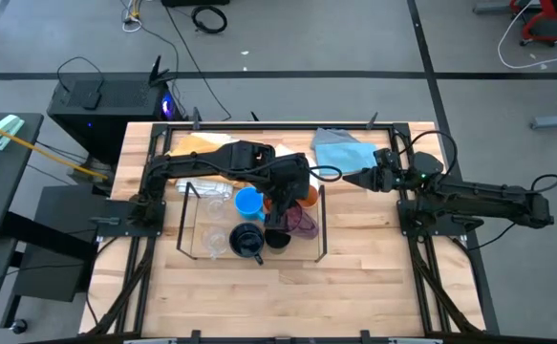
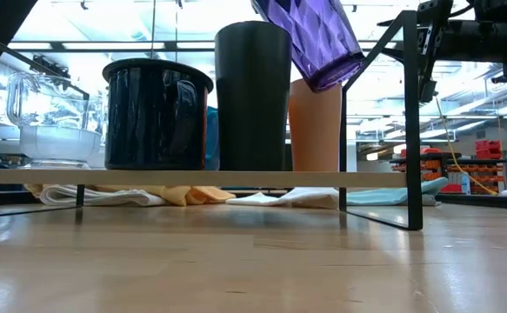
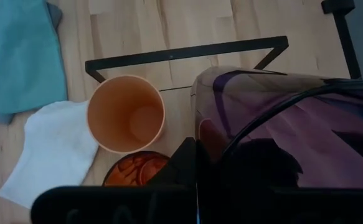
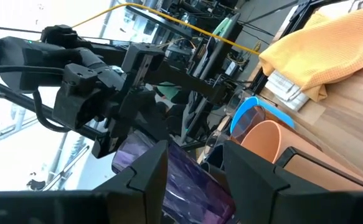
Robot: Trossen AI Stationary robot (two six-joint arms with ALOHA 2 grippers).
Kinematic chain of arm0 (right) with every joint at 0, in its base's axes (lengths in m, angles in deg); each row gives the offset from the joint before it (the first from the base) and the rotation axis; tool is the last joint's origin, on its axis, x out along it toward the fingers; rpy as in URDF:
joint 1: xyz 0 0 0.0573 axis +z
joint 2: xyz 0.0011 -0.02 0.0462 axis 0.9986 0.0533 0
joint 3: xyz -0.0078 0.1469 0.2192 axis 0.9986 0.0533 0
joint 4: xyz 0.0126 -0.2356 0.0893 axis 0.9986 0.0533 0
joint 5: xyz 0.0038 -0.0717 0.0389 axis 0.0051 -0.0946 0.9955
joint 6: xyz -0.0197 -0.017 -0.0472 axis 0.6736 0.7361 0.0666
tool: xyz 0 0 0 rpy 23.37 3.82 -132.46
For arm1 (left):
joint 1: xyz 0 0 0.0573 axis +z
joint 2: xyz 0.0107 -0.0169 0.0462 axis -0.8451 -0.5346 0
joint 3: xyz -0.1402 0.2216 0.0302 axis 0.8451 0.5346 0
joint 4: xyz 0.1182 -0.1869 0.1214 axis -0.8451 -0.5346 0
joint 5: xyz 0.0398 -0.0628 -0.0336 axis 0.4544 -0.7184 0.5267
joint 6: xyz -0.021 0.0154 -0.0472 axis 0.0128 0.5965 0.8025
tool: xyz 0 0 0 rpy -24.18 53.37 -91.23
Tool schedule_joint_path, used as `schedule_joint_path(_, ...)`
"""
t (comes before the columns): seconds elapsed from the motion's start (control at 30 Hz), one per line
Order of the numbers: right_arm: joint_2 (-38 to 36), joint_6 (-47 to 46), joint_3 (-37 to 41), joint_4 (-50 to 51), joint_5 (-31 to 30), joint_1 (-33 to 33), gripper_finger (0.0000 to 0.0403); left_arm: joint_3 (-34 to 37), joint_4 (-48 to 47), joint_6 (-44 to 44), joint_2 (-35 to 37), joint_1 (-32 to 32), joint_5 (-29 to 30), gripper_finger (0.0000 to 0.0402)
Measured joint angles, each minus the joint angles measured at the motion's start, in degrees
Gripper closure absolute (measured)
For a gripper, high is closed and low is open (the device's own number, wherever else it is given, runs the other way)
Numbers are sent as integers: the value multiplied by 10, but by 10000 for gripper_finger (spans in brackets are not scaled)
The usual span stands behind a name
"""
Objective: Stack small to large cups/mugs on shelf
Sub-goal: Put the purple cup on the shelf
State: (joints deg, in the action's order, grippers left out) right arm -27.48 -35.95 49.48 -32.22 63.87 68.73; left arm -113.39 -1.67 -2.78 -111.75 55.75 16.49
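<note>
Holding the purple tumbler [image 2: 310, 39] tilted and lifted above the shelf [image 1: 322, 215], my left gripper [image 1: 292, 215] is clamped on it near the shelf's right end, as the left wrist view shows my fingers pinched shut on its thin wall. Directly beneath and beside it stand the peach-orange cup [image 3: 126, 113], upright and empty, and a small amber-orange cup [image 3: 134, 171] just next to that one. Further along the shelf sit the black cup [image 2: 253, 96], the navy mug [image 2: 157, 113], the light-blue mug [image 1: 248, 202] and the clear cups [image 1: 217, 236]. I judge this to be the nesting step: the tumbler is mid-carry, not yet set into anything. Next I would need to right it and line its base over a wider cup's mouth before lowering. My right gripper [image 1: 354, 179] waits off the shelf's right side above the bench [image 1: 354, 277], its fingers spread and empty.
</note>
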Motion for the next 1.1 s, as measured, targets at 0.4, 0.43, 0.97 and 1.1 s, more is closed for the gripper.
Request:
schedule_joint_path(0.4, 0, 1, 0, 0, -8, 0, 243, 0, 15, -16, -12, 2, 0, 390)
schedule_joint_path(0.43, 0, 1, 0, 0, -8, 0, 243, 0, 13, -16, -14, 1, 0, 390)
schedule_joint_path(0.97, 0, 4, 0, 0, -9, 0, 243, 0, 21, -43, -28, 2, -1, 390)
schedule_joint_path(1.1, 0, 4, 0, 0, -9, 0, 243, 0, 26, -43, -28, 2, -1, 390)
